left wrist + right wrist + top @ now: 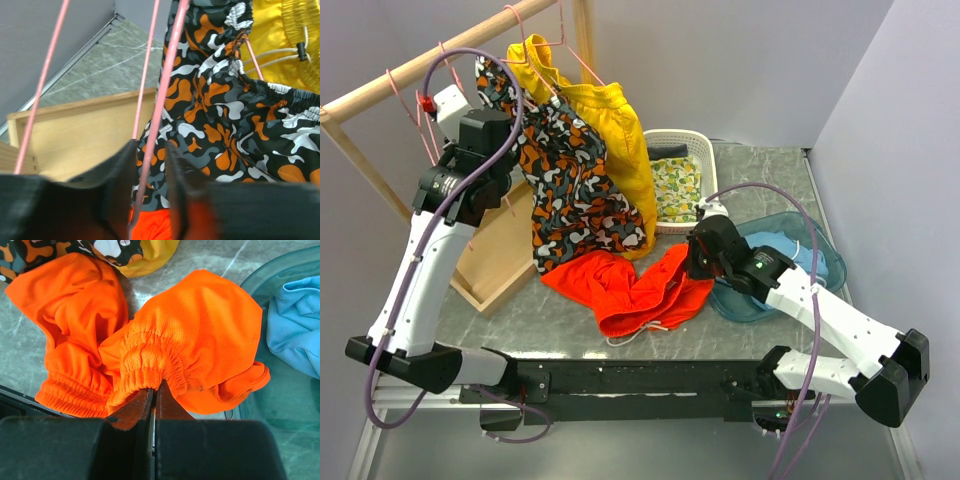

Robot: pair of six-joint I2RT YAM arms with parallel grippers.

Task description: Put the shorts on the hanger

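The orange-red shorts (630,285) lie crumpled on the grey table in front of the rack. My right gripper (692,262) is shut on their gathered waistband, and the right wrist view shows its jaws (155,389) pinched on the elastic of the shorts (200,330). My left gripper (432,108) is raised at the wooden rail among the pink hangers (400,95). In the left wrist view its fingers (127,170) stand apart with one hanger wire (160,100) running down between them, not clamped. The white drawstring shows only as a thin loop at the front edge.
Camouflage shorts (570,190) and yellow shorts (610,130) hang on hangers from the wooden rail (380,90). A wooden base tray (500,265) lies beneath. A white basket (672,133) stands at the back. A teal tub (828,255) with light blue cloth (295,330) is at the right.
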